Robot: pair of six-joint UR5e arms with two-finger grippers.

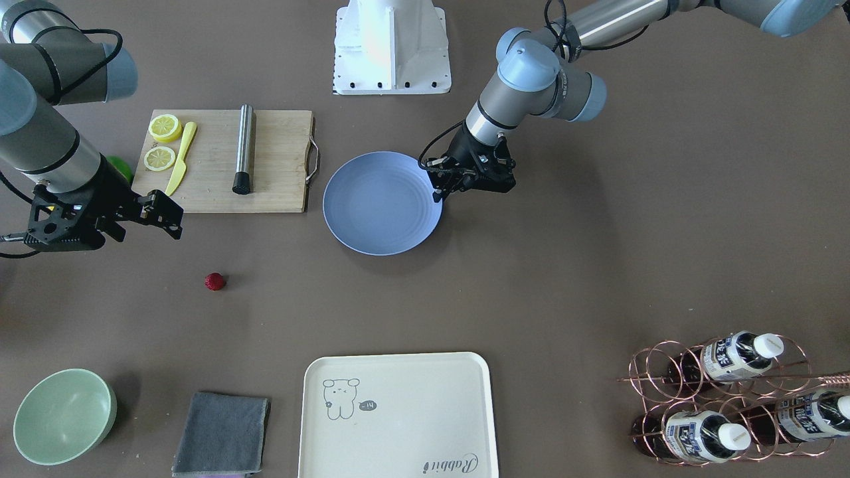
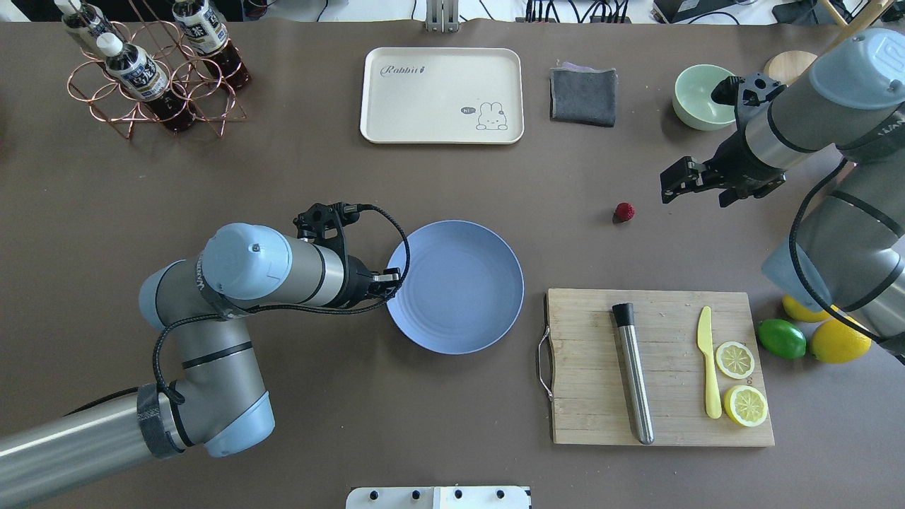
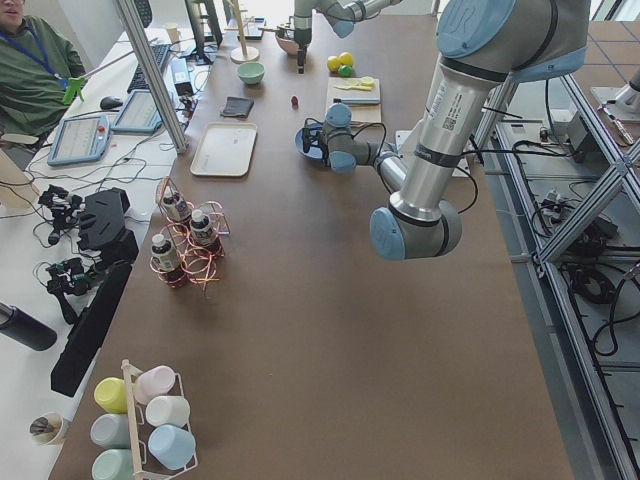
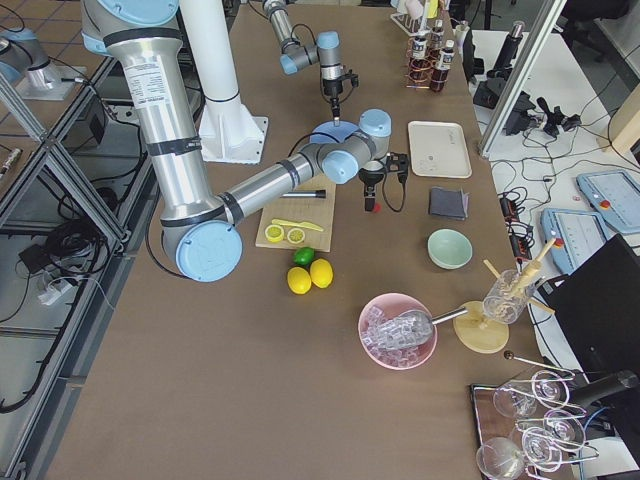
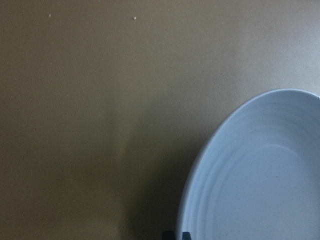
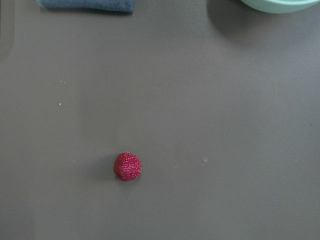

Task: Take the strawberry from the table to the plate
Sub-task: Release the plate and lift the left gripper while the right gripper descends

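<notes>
The right pincer (image 2: 677, 181) hovers released, jaws apart, near the strawberry (image 2: 623, 211), which lies on the table (image 2: 283, 177). My right wrist view shows the fruit close up. The overhead view adds the plate (image 2: 456, 286), well apart, with the clenched left pincer (image 2: 394, 277) at its rim.

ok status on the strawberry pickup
Right hand empty, hovering short of strawberry. Left hand gripping plate rim. Strawberry on table, untouched; path to plate clear.
</notes>
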